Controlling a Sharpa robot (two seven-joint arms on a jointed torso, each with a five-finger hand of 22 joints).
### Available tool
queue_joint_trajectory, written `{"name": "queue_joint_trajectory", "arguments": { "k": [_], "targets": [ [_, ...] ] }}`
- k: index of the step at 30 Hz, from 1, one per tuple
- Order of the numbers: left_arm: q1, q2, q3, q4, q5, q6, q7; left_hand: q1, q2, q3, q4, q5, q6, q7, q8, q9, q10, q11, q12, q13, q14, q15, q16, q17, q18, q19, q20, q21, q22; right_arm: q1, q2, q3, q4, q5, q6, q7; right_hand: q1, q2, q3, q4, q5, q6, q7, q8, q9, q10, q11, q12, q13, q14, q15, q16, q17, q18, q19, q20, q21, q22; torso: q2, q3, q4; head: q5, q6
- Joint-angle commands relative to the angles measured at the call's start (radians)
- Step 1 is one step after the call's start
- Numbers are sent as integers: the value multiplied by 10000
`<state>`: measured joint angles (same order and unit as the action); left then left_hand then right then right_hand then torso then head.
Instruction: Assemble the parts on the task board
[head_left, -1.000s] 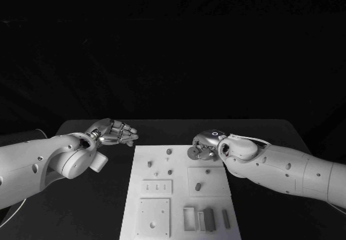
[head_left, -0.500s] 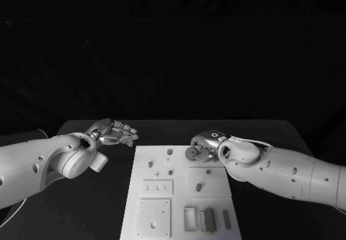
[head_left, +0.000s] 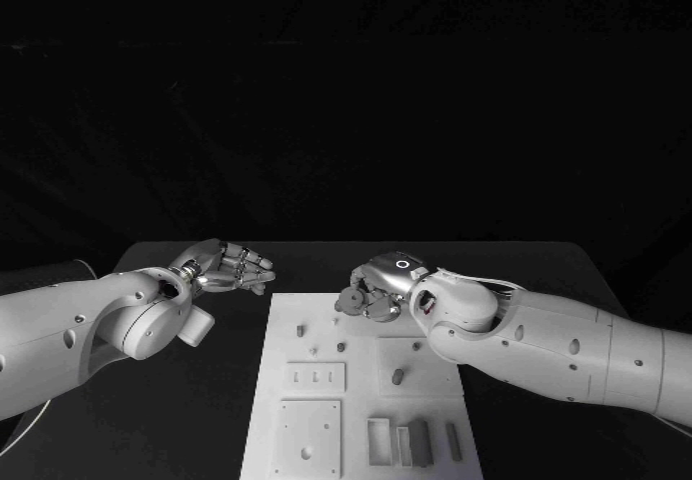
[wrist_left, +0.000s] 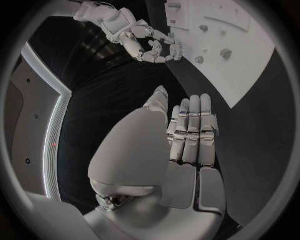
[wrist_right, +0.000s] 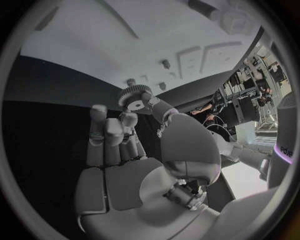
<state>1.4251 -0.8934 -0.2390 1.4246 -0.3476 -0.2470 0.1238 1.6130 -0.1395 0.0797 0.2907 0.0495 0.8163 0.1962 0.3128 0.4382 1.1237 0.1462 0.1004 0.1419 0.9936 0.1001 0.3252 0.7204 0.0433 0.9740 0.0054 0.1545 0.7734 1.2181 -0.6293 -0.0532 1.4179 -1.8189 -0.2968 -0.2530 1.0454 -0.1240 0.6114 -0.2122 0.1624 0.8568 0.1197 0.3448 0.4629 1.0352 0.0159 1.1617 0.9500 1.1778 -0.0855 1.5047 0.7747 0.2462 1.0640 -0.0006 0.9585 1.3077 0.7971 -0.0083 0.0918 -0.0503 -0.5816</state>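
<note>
White and flat, the task board lies in the middle of the black table, its long sides running from the table's far half to its near edge.

At the board's far edge hangs the right hand, over the far end of the plate. It pinches a small toothed gear between its thumb and a fingertip, with the other fingers curled partway beside it. In the right wrist view the gear shows its teeth and a pale hub, and beyond it a few small pegs stand on the board. The left wrist view shows the same gear at the right hand's fingertips, just off the board's far edge.

Off the board's far left corner, over bare table, hovers the left hand. It holds nothing; its fingers lie side by side, curled in part of the way, with the thumb alongside them.

On the board, small grey parts lie or stand toward the far end, among them a peg near the left side and another close to it. A raised rectangular plate with slots sits mid-board on the left, a larger square plate at the near left corner, and a group of upright blocks at the near right.
</note>
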Motion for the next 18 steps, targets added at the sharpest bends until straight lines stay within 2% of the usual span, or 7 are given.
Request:
{"name": "queue_joint_trajectory", "arguments": {
  "k": [1, 4, 7, 8, 11, 15, 18],
  "targets": [
    [17, 19, 7, 44, -27, 51, 75, -30, -39, 65, -10, 1, -88, -12, -35, -10, -76, 20, -32, -3, 84, 8, -69, 10, 168, 54, -36, -51, 10, 4, 333, -41, -143, -654, -53, -29, 14, -107, 6, 71, -3, 1432, -108, 5, 4, -139, -164, 13, -16, 97, -156, 22, -12, 156, 48, -11, 48, 148, 1, -9, 5, 10, 6],
    [18, 38, 6, 32, -27, 66, 77, -30, -39, 67, -9, 1, -88, -12, -35, -9, -76, 20, -33, -3, 85, 8, -71, 12, 168, 55, -36, -52, 10, 1, 625, -178, -353, -660, -122, -31, 11, -118, 10, 90, -4, 1429, -108, 2, 4, -137, -163, 12, -21, 99, -156, 20, -14, 156, 48, -13, 46, 147, -1, -17, 26, -22, 13],
    [18, 52, 6, 24, -28, 72, 77, -30, -41, 68, -9, 1, -89, -12, -36, -9, -77, 21, -35, -2, 85, 8, -73, 14, 168, 55, -36, -53, 11, -4, 886, -414, -545, -693, -123, -30, 14, -123, 15, 100, -4, 1424, -107, -2, 4, -135, -163, 12, -25, 100, -156, 19, -15, 156, 48, -15, 44, 147, 1, -13, 43, -13, 1],
    [18, 55, 6, 24, -28, 75, 77, -30, -41, 68, -8, 1, -89, -12, -36, -9, -77, 21, -35, -2, 85, 8, -73, 14, 168, 55, -36, -53, 11, -8, 948, -457, -594, -732, -129, -38, 18, -125, 18, 102, -3, 1420, -107, -5, 3, -135, -163, 11, -26, 100, -156, 17, -16, 156, 48, -16, 43, 147, 0, -13, 43, -12, -3],
    [18, 55, 6, 16, -28, 113, 64, -32, -41, 69, -7, 1, -90, -11, -36, -9, -77, 22, -37, -2, 86, 8, -75, 16, 167, 55, -35, -54, 11, -76, 1178, -517, -753, -766, -147, -108, 27, -146, 22, 110, -5, 1398, -102, -20, -1, -135, -160, 6, -35, 101, -156, 14, -18, 156, 49, -20, 41, 147, 0, -26, 55, -15, -9],
    [19, 73, 6, 4, -28, 112, 63, -24, -34, 77, -10, 2, -90, -11, -36, -8, -77, 21, -39, -1, 86, 8, -80, 20, 168, 56, -36, -55, 12, -152, 1398, -526, -902, -769, -38, -239, 17, -199, 19, 140, -8, 1366, -91, -42, -7, -135, -151, 1, -48, 102, -152, 8, -23, 156, 51, -23, 37, 147, 5, -19, 36, 28, -12],
    [19, 75, 6, 18, -28, 135, 54, -20, -31, 81, -10, 2, -90, -12, -36, -7, -77, 21, -41, 0, 87, 8, -82, 21, 168, 56, -36, -56, 12, -165, 1479, -589, -978, -774, 50, -280, 22, -212, 23, 147, -7, 1355, -88, -50, -9, -135, -148, -1, -53, 102, -150, 5, -24, 156, 50, -25, 35, 147, -2, -22, 46, 24, -30]
  ]
}}
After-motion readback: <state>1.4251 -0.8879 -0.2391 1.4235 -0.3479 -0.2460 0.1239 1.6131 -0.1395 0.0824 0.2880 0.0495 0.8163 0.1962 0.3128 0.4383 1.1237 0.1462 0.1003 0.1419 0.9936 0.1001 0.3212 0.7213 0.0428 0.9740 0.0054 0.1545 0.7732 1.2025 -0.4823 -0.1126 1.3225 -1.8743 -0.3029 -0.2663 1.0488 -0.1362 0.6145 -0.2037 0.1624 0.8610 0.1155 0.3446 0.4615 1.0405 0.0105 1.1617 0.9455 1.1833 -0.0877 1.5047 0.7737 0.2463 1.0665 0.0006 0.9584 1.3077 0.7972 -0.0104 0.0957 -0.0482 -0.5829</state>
